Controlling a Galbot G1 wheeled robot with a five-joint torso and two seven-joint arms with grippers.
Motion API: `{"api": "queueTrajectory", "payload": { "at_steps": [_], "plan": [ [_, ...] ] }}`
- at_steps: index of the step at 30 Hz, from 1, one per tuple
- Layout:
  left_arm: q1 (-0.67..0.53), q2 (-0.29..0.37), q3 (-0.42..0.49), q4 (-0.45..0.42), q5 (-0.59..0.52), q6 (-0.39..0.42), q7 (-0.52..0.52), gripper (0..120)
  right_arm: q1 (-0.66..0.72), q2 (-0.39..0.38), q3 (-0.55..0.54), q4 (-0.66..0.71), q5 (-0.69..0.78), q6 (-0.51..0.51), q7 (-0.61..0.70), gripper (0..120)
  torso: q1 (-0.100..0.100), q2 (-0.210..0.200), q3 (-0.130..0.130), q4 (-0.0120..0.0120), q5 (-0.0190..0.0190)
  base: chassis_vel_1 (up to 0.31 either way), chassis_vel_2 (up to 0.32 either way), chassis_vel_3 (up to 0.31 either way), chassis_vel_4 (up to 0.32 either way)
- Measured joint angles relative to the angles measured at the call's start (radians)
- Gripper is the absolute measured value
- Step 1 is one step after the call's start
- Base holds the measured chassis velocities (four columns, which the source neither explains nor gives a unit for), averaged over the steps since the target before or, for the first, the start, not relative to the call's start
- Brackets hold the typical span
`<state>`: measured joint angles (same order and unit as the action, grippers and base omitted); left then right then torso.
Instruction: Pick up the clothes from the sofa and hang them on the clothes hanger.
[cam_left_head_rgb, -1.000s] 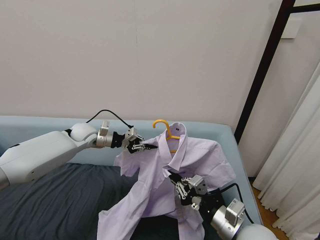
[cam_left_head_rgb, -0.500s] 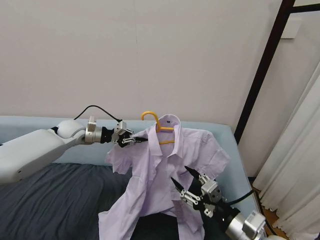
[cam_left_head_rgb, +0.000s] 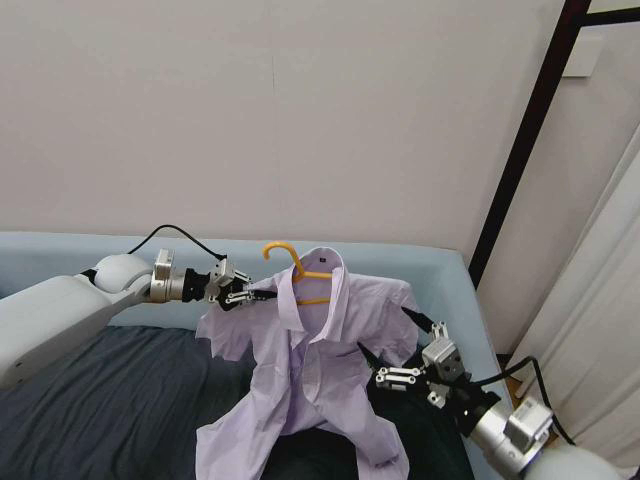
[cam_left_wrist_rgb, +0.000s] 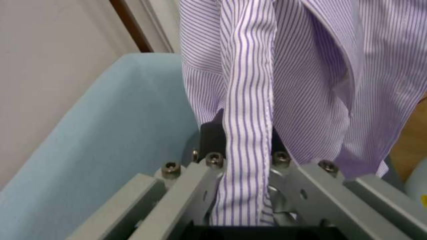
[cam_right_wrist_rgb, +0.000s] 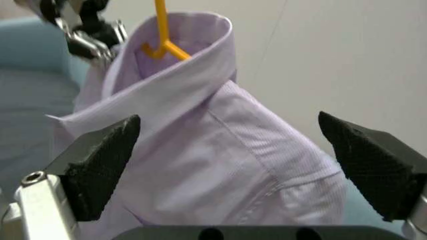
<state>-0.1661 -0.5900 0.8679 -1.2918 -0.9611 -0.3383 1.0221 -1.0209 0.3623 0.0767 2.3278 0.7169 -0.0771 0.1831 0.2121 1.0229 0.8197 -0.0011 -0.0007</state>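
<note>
A lilac striped shirt (cam_left_head_rgb: 320, 370) hangs on a yellow hanger (cam_left_head_rgb: 288, 262) above the sofa, its hem trailing on the dark cushion. My left gripper (cam_left_head_rgb: 245, 297) is shut on the shirt's left shoulder and holds it up; in the left wrist view the striped cloth (cam_left_wrist_rgb: 248, 130) runs between its fingers. My right gripper (cam_left_head_rgb: 400, 345) is open, just right of the shirt's side, with nothing in it. In the right wrist view its black pads (cam_right_wrist_rgb: 100, 162) frame the shirt collar (cam_right_wrist_rgb: 193, 65) and hanger (cam_right_wrist_rgb: 162, 35), with the left gripper (cam_right_wrist_rgb: 83, 30) beyond.
The light blue sofa (cam_left_head_rgb: 440, 270) with a dark seat cushion (cam_left_head_rgb: 110, 400) spans the lower view. A dark rack post (cam_left_head_rgb: 525, 135) rises at the right by white curtains (cam_left_head_rgb: 590, 350). A plain wall stands behind.
My left gripper has carried the shirt and hanger leftward. My right gripper has let go of the shirt front, opened and moved out to the right.
</note>
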Motion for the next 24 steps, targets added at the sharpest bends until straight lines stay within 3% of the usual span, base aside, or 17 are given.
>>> {"api": "queueTrajectory", "payload": {
  "at_steps": [4,6,11,24],
  "plan": [
    [0.014,-0.007,-0.009,-0.01,0.018,-0.007,0.006,1,0.12,-0.089,-0.039,-0.029,0.136,-0.052,-0.065,100,0.0,0.0,0.0,-0.0004,0.0,0.0,0.0,0.0,0.0],
    [0.02,-0.023,-0.011,-0.012,0.03,-0.011,0.011,1,0.217,-0.147,-0.058,-0.066,0.261,-0.112,-0.13,100,0.0,0.0,0.0,0.0007,-0.0002,0.0,0.0,0.0,0.0],
    [0.019,-0.067,0.003,-0.009,0.045,-0.02,0.025,1,0.25,-0.174,-0.036,-0.099,0.354,-0.19,-0.197,100,0.0,0.0,0.0,-0.0007,0.0001,0.0,0.0,0.0,0.0],
    [0.02,-0.1,0.025,-0.052,0.058,-0.022,0.03,1,0.233,-0.205,-0.063,-0.076,0.256,-0.263,-0.292,98,0.0,0.0,0.0,-0.0001,0.0001,0.0,0.0,0.0,0.0]
  ]
}}
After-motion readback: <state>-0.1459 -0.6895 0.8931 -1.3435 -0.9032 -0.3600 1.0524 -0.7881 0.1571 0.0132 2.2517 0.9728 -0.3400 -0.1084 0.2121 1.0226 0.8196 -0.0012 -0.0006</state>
